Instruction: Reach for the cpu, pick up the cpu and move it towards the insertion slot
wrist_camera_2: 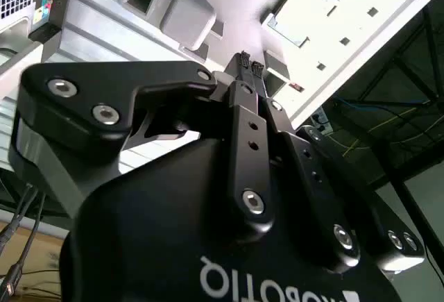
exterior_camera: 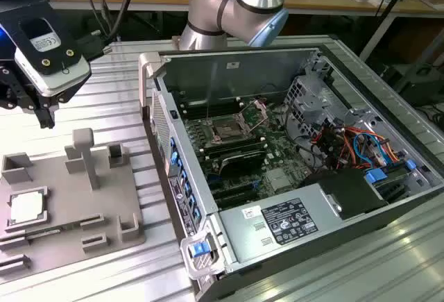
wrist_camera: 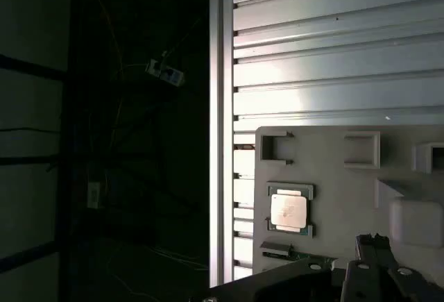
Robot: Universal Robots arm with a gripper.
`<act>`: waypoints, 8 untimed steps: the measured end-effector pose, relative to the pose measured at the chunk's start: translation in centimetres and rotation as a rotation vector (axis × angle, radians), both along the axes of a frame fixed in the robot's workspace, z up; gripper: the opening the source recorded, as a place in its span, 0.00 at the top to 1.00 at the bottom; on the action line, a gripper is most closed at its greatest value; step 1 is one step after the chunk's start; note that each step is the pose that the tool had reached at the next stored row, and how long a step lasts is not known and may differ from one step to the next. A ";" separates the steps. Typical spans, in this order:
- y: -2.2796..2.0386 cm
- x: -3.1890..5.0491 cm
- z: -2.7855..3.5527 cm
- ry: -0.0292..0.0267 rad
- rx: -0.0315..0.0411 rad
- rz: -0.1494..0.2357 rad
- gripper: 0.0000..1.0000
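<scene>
I am hovering my gripper (exterior_camera: 43, 113), fingers pressed together on nothing, near the grey tray (exterior_camera: 69, 198) holding one cpu (exterior_camera: 26, 207). One insertion slot (exterior_camera: 227, 130) is sitting inside the case (exterior_camera: 229, 73), whose white label (exterior_camera: 290, 220) is too small to make out.

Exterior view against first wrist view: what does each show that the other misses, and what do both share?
The exterior view adds the open computer case with the insertion slot inside it, and the arm's silver and blue joints. The first wrist view adds the dark space past the ribbed metal table, with faint cables. Both share the cpu lying in a recess of the grey tray, the table and the gripper, which is clear of the cpu.
</scene>
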State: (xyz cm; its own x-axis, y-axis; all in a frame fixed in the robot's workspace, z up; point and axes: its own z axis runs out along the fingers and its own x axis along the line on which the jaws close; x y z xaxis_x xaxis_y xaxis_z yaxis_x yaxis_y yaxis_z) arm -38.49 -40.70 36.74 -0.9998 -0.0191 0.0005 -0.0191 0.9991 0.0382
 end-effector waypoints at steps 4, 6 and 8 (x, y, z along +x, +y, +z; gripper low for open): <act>-0.01 -0.28 -0.01 0.0000 0.0000 0.000 0.89; -0.02 -1.20 -0.03 0.0001 0.0000 0.000 0.89; -0.02 -2.14 -0.09 0.0000 0.0000 0.000 0.89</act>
State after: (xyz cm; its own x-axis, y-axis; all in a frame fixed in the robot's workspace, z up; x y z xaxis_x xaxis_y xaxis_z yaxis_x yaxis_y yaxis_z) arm -40.63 -40.71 36.65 -0.9998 -0.0187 0.0005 -0.0187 0.9991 0.0382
